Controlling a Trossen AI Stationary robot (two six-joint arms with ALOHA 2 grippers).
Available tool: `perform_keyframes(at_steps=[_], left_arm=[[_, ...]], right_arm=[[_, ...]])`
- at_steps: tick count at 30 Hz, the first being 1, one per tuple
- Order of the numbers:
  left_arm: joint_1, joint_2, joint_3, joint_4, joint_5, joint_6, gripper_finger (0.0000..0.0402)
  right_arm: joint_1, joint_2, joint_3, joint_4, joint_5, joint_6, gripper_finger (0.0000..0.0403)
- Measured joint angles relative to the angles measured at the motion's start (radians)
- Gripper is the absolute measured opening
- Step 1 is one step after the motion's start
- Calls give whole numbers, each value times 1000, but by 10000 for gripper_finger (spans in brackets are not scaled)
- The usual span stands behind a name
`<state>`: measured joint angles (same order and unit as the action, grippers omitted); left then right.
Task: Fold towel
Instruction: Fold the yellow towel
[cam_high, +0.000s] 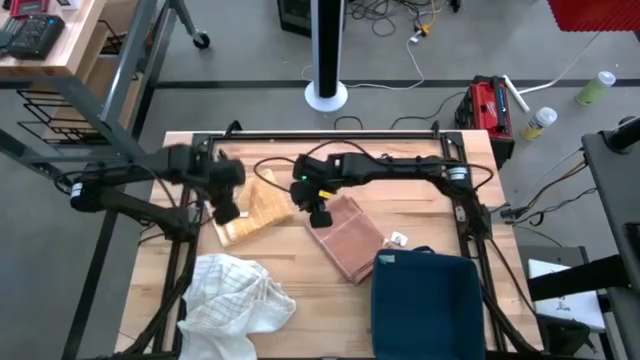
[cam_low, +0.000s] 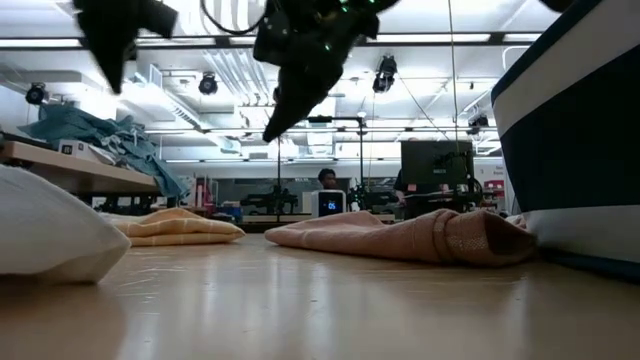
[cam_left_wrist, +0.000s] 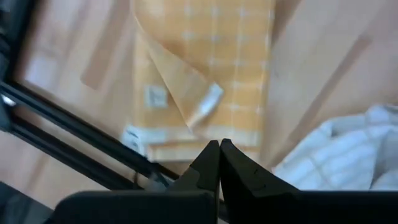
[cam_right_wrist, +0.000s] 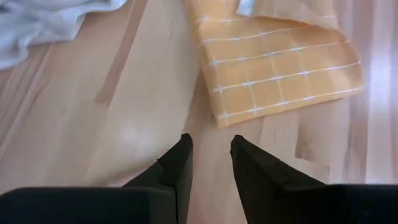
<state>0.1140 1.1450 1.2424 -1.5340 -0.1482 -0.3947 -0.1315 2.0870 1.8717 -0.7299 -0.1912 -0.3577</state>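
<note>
An orange checked towel (cam_high: 255, 208) lies folded on the wooden table, left of centre. In the left wrist view one corner of the towel (cam_left_wrist: 211, 62) is turned over and shows a white label (cam_left_wrist: 205, 107). My left gripper (cam_left_wrist: 219, 152) hangs shut and empty above the towel's left edge (cam_high: 230, 212). My right gripper (cam_right_wrist: 211, 152) is open by a narrow gap with nothing between the fingers. It hangs above bare wood just right of the towel (cam_right_wrist: 280, 68), between it and a pink towel (cam_high: 318, 217). In the low view both grippers (cam_low: 112, 55) (cam_low: 278, 125) are well clear of the tabletop.
A folded pink towel (cam_high: 350, 238) lies at the centre. A crumpled white towel (cam_high: 235, 292) sits at the near left and a dark blue bin (cam_high: 428, 300) at the near right. Black frame rails (cam_high: 340, 135) run along the table's far edge and sides.
</note>
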Motion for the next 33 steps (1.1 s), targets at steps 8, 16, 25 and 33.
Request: perform_keyframes(at_steps=[8, 16, 25, 33], left_arm=[[-269, -91, -301, 256, 8, -165, 0], [-366, -32, -531, 338, -4, -265, 29], [-367, 12, -640, 587, -26, -223, 101], [-369, 53, -689, 625, -10, -259, 129]], right_arm=[[18, -42, -281, 380, 7, 112, 107], [38, 22, -292, 511, 141, 93, 155], [40, 80, -291, 601, 140, 144, 187], [40, 107, -291, 658, 140, 156, 186]])
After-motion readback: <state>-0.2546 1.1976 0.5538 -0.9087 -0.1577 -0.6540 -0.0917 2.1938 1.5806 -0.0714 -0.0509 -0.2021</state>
